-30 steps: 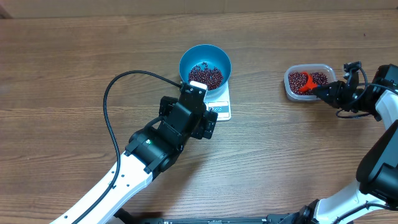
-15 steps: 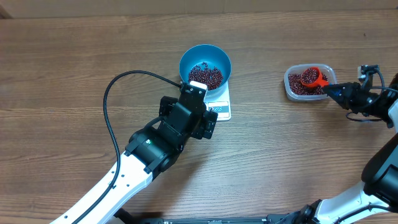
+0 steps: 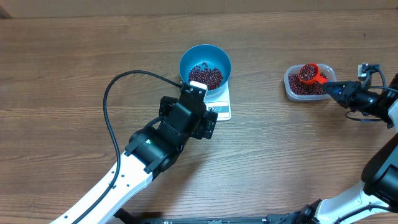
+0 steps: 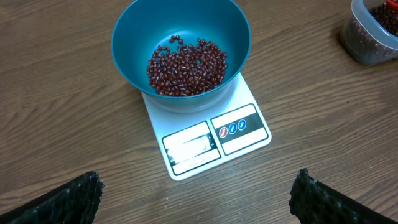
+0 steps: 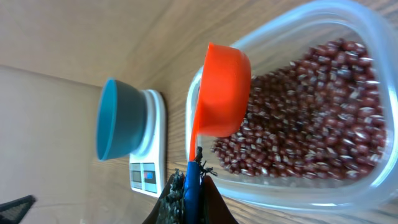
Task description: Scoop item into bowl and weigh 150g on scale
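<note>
1. The beans (image 3: 206, 76) heap in the blue bowl (image 3: 198, 55), upper centre, which sits on the white scale (image 4: 249, 99). More beans fill the clear tub (image 3: 286, 83), upper right.
2. The right gripper (image 3: 331, 89) is clamped tight on the handle of the orange scoop (image 3: 308, 73), which is bean-laden and over the tub.
3. The left gripper (image 4: 196, 202) is spread wide and empty, just below the scale's front edge.
4. Open table (image 3: 62, 74) lies between scale and tub.
5. The scale's label shows red and blue round icons; its writing is unreadable.

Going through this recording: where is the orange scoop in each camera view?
Overhead: orange scoop at far right, over the clear tub.
Left wrist: not in view.
Right wrist: centre, above the tub's beans, handle in the right gripper's shut jaws.
Shared landmark: blue bowl on the white scale, in all three.
</note>
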Motion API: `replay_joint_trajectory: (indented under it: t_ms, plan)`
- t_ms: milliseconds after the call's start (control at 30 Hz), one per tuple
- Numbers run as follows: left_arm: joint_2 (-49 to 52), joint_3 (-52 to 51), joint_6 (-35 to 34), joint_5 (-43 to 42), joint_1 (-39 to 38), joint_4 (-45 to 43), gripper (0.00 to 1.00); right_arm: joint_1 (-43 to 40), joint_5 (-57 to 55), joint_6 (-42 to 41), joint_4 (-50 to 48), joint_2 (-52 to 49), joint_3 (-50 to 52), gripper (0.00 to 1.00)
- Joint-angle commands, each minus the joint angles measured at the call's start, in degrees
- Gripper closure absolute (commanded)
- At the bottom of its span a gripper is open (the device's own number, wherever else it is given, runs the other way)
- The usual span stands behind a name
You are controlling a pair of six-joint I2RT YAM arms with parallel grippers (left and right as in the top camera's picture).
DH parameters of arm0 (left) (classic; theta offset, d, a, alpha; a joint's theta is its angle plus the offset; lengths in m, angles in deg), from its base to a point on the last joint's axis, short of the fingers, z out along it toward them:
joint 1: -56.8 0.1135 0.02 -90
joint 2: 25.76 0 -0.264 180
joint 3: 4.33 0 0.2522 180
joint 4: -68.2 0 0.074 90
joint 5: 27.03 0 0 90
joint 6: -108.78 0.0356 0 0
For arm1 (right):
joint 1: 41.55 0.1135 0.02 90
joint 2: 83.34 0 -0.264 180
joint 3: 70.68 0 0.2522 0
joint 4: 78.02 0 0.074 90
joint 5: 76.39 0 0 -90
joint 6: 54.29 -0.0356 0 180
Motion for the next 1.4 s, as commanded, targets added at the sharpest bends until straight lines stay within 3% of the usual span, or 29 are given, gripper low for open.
replay_joint_trajectory:
  t_ms: [0, 500, 700, 1367]
  plan:
    - [0.52, -0.39, -0.79, 0.81, -0.04, -0.15, 0.01, -0.24, 6.56, -0.02, -0.02, -0.17, 0.57, 0.96]
    - [0.52, -0.39, -0.79, 0.81, -0.04, -0.17, 0.00, -0.09, 21.49, -0.72, 1.14, -0.17, 0.57, 0.96]
    - [0.52, -0.39, -0.79, 0.81, -0.04, -0.17, 0.00, 1.55, 21.97, -4.52, 1.14, -0.15, 0.57, 0.96]
    - [0.52, -0.39, -0.79, 0.81, -0.04, -0.15, 0.01, 21.46, 22.12, -6.27, -3.17, -0.17, 0.55, 0.96]
